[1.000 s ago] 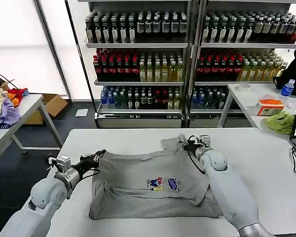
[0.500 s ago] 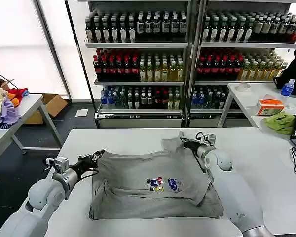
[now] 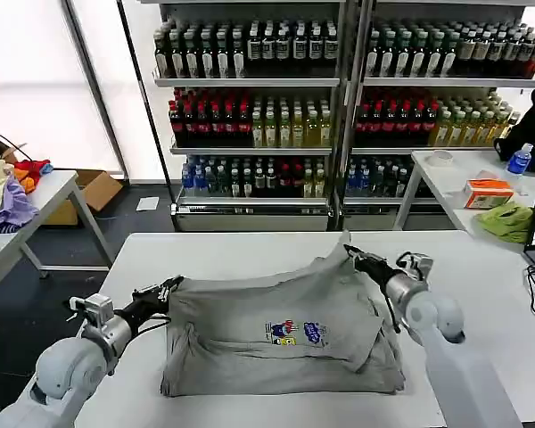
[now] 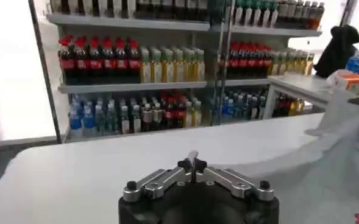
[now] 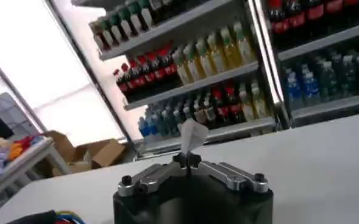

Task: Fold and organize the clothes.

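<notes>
Your grey shirt spread mid-table (chest print up), your left gripper pinched closed on its far-left corner, your right gripper clamped tight on the far-right corner, lifting that edge off the tabletop, cloth pulled taut between them.

The light grey short-sleeved shirt lay on the white bench, chest print facing up. Its two far corners were lifted off the surface and pulled apart, while the near hem rested flat.
</notes>
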You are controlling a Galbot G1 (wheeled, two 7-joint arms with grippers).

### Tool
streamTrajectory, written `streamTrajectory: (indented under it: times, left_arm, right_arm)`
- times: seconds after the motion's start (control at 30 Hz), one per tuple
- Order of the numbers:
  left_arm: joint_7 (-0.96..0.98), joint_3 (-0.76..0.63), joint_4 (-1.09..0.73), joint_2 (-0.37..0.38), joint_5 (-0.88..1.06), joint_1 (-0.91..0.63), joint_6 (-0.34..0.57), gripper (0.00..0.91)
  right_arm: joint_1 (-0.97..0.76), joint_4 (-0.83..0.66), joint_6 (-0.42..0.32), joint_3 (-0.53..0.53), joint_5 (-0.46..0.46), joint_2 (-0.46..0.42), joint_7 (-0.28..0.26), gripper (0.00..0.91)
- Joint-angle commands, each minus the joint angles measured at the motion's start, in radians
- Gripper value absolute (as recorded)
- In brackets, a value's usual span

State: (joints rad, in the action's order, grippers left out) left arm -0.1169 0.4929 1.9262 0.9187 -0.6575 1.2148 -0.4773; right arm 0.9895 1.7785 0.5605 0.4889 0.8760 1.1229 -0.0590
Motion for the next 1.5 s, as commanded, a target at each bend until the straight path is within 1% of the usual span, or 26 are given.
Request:
streamTrajectory:
  times: [0.03,0.1,0.2,0.27,0.3,0.4,0.43,0.47,0.5,0.53,0.6,0.67,0.77,0.87,0.9,0.93,0.97,1.0,1.03,1.07,1.1,1.17,1.23,1.4,1.47,1.5]
  left_arm:
    - [0.019,0.148,0.174,0.000,0.008,0.263,-0.018,0.010]
    - [0.015,0.186,0.186,0.002,0.029,0.321,-0.013,0.010]
    - [0.001,0.214,0.216,0.007,0.056,0.385,-0.005,0.010]
    - [-0.007,0.216,0.231,0.019,0.085,0.420,0.007,0.010]
    - [-0.007,0.212,0.237,0.026,0.097,0.441,0.017,0.010]
    - [-0.011,0.194,0.246,0.052,0.151,0.475,0.030,0.010]
    - [-0.014,0.187,0.246,0.054,0.168,0.483,0.030,0.242]
    - [-0.019,0.180,0.243,0.061,0.207,0.486,0.026,0.826]
    - [-0.030,0.172,0.237,0.063,0.241,0.486,0.018,0.907]
    - [-0.047,0.162,0.232,0.066,0.276,0.483,0.013,0.907]
    - [-0.046,0.156,0.233,0.072,0.291,0.482,0.005,0.907]
    - [-0.036,0.174,0.256,0.082,0.285,0.480,-0.010,0.907]
    - [-0.035,0.246,0.276,0.085,0.289,0.497,-0.030,0.907]
    - [-0.028,0.303,0.280,0.086,0.283,0.524,-0.035,0.907]
    - [-0.019,0.307,0.283,0.091,0.274,0.526,-0.032,0.907]
    - [0.001,0.305,0.285,0.095,0.266,0.525,-0.031,0.907]
    - [0.021,0.299,0.286,0.107,0.247,0.522,-0.032,0.907]
    - [0.031,0.285,0.285,0.123,0.238,0.515,-0.032,0.907]
    - [0.060,0.260,0.280,0.141,0.234,0.509,-0.030,0.907]
    - [0.104,0.232,0.265,0.167,0.234,0.494,-0.010,0.907]
    - [0.131,0.209,0.252,0.187,0.236,0.483,0.006,0.907]
    - [0.181,0.176,0.230,0.227,0.231,0.457,0.030,0.907]
    - [0.183,0.160,0.218,0.247,0.233,0.450,0.043,0.907]
    - [0.220,0.071,0.213,0.308,0.246,0.455,0.043,0.907]
    - [0.259,0.045,0.198,0.363,0.246,0.442,0.044,0.907]
    - [0.276,0.035,0.197,0.375,0.244,0.441,0.046,0.907]
  right_arm:
    - [0.408,0.365,0.017,0.214,0.061,-0.030,0.004,0.000]
    - [0.491,0.406,0.017,0.230,0.052,-0.025,0.006,0.000]
    - [0.585,0.438,0.017,0.237,0.008,-0.013,0.007,0.000]
    - [0.635,0.448,0.017,0.236,-0.013,-0.001,0.008,0.000]
    - [0.655,0.451,0.017,0.233,-0.020,0.005,0.019,0.000]
    - [0.704,0.464,0.008,0.221,-0.085,0.020,0.016,0.000]
    - [0.722,0.470,0.008,0.219,-0.092,0.024,0.017,0.000]
    - [0.734,0.474,0.009,0.212,-0.109,0.026,0.017,0.091]
    - [0.736,0.476,0.007,0.206,-0.142,0.029,0.022,0.907]
    - [0.730,0.475,0.003,0.197,-0.169,0.033,0.032,0.907]
    - [0.712,0.471,-0.007,0.194,-0.180,0.040,0.047,0.907]
    - [0.696,0.469,-0.017,0.223,-0.185,0.037,0.053,0.907]
    - [0.706,0.474,-0.061,0.285,-0.184,0.016,0.025,0.907]
    - [0.706,0.450,-0.150,0.352,-0.219,0.001,-0.020,0.907]
    - [0.698,0.422,-0.206,0.385,-0.257,-0.003,-0.036,0.907]
    - [0.696,0.418,-0.219,0.393,-0.259,-0.003,-0.042,0.907]
    - [0.682,0.393,-0.263,0.405,-0.277,0.000,-0.051,0.907]
    - [0.677,0.381,-0.278,0.407,-0.294,0.004,-0.059,0.907]
    - [0.669,0.356,-0.325,0.411,-0.335,0.011,-0.087,0.907]
    - [0.655,0.323,-0.389,0.404,-0.370,0.018,-0.121,0.907]
    - [0.647,0.305,-0.436,0.401,-0.381,0.024,-0.135,0.907]
    - [0.635,0.283,-0.458,0.391,-0.375,0.029,-0.151,0.907]
    - [0.625,0.264,-0.478,0.378,-0.373,0.031,-0.154,0.907]
    - [0.596,0.228,-0.481,0.341,-0.379,0.031,-0.151,0.907]
    - [0.591,0.220,-0.487,0.321,-0.380,0.033,-0.151,0.907]
    - [0.591,0.216,-0.490,0.314,-0.383,0.034,-0.150,0.907]
